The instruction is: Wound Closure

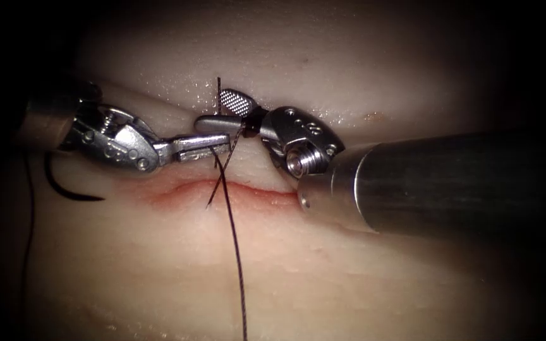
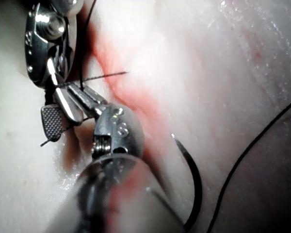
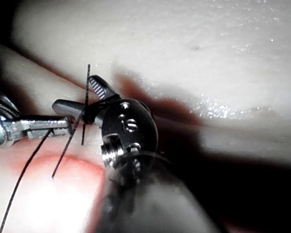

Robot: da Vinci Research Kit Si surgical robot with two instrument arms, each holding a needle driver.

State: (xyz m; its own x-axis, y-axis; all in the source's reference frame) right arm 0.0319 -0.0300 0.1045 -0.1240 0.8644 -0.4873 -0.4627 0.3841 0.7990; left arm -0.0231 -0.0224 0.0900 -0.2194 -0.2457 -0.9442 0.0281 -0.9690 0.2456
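We see the thread (image 1: 238, 278) running from the near edge of the tissue (image 1: 349, 290) across the cut (image 1: 248, 188) to the left hand (image 1: 219, 143), clamped on it. The right hand (image 1: 222, 112) stands wide around the thread. The needle (image 1: 64, 188) lies free, left of the cut.

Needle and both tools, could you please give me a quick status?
Left tool shut on thread. Right tool open around thread. Needle free on tissue, left of cut.
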